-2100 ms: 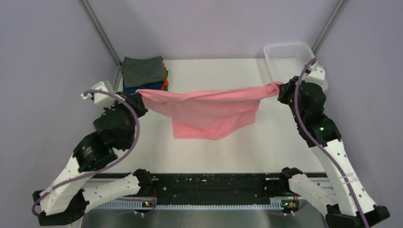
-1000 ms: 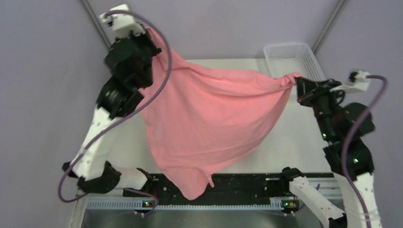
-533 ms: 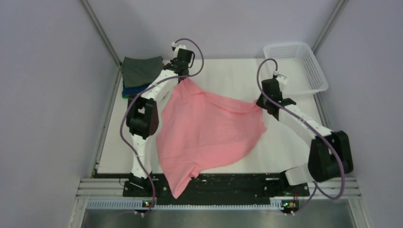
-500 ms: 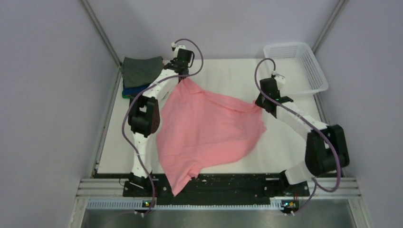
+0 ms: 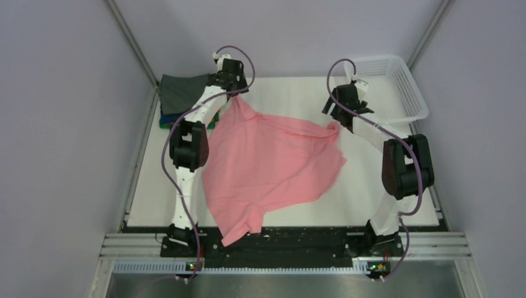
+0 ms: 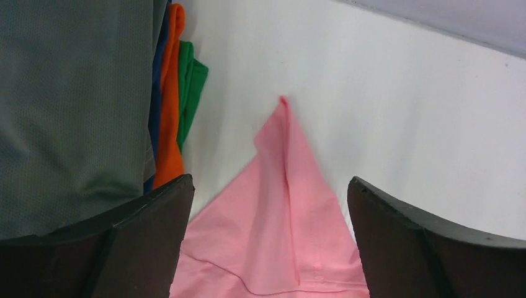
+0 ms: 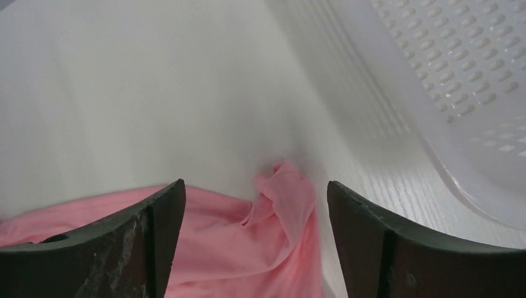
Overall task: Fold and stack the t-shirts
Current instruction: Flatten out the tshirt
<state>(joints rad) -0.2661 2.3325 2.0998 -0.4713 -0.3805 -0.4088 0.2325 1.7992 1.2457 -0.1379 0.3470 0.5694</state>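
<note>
The pink t-shirt (image 5: 273,161) is no longer stretched in the air between the arms. It is now laid out on the worktop (image 5: 291,93), and its two far corners, pinched a moment ago, are let go. The left tool (image 6: 268,183) is spread wide, with one pointed corner lying loose on the worktop between its fingers. The right tool (image 7: 254,186) is likewise spread above the other corner, which is left bunched just beside the white basket (image 5: 412,93).

The cloth is spread crookedly. Creases are seen across the middle, and a near part is draped past the worktop's edge onto the black rail (image 5: 310,239). The folded stack (image 5: 183,93), topped by dark grey, is seen at the far left, just beside the released left corner.

The spreading step is judged done. Some smoothing is probably needed before the first fold is made.
</note>
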